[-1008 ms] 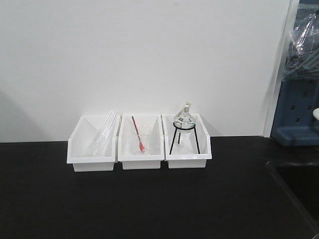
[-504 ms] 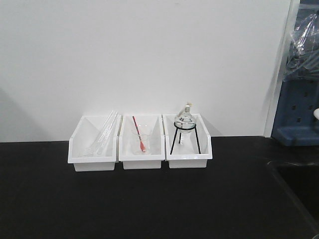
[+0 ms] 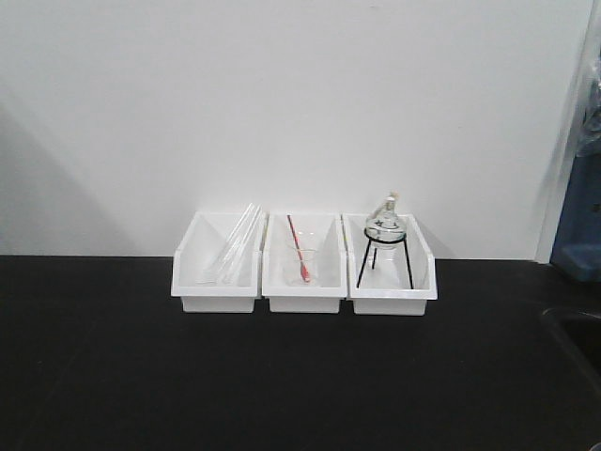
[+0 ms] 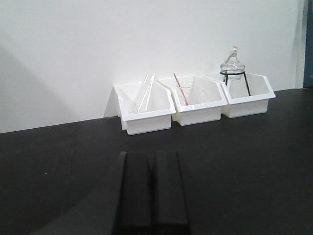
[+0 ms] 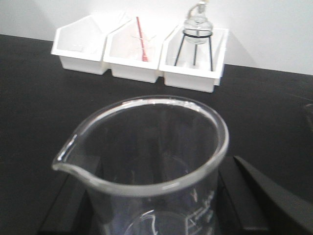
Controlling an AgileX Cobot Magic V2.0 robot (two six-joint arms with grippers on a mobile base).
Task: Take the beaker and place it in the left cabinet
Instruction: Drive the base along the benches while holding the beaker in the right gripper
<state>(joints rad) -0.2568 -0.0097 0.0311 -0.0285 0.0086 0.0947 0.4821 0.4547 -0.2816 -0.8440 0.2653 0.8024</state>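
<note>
Rightward shift of white bins (image 3: pixel 302 299) in front view, right gripper (image 5: pixel 152 215) jaws clamped on beaker (image 5: pixel 146 147), left gripper (image 4: pixel 151 191) jaws pressed together, empty.

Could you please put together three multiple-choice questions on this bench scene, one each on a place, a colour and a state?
1. Which of the three white bins holds the round flask?
A. leftmost
B. middle
C. rightmost

2. What colour is the stirrer in the middle bin?
A. blue
B. red
C. green

3. How does the beaker stand in the right wrist view?
A. on its side in a bin
B. upright in the right gripper
C. upside down on the counter

Answers:
1 C: the front view shows the flask in the rightmost bin.
2 B: the thin rod leaning in the middle bin is plainly red.
3 B: its open rim and spout face up, with dark fingers on either side.
</note>
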